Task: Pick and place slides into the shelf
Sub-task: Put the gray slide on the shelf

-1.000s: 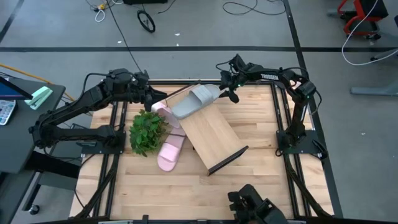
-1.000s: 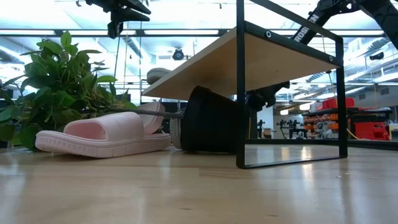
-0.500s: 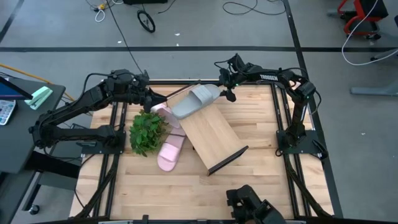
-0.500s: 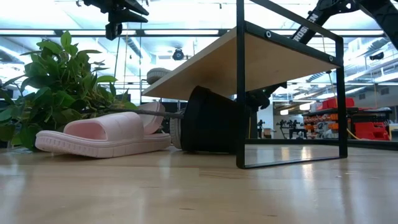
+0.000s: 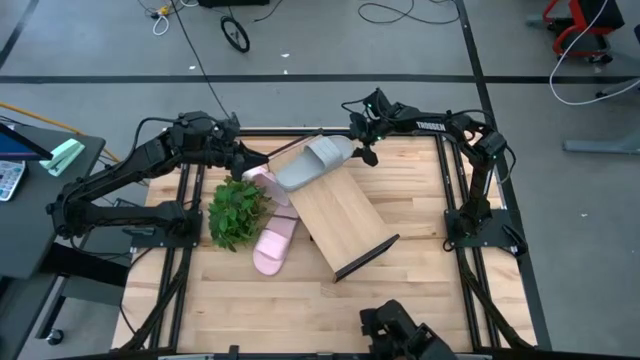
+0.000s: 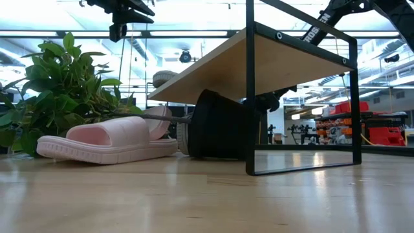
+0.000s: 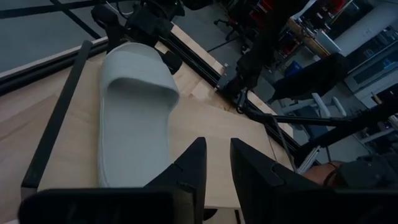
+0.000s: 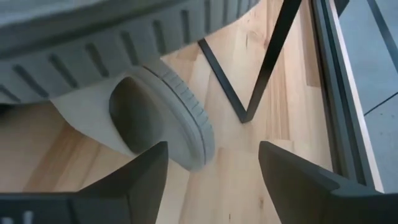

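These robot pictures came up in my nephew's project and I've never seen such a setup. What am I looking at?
Two dark robot arms work at a wooden table. One camera looks down from above, one sits at table height, and one rides on each wrist. On the table stands a small shelf with a grey slide on top. A plant and pink slides lie beside it. The left gripper hovers by the shelf's end, fingers nearly together. The right gripper is by the grey slide's end with fingers spread. Neither holds anything.
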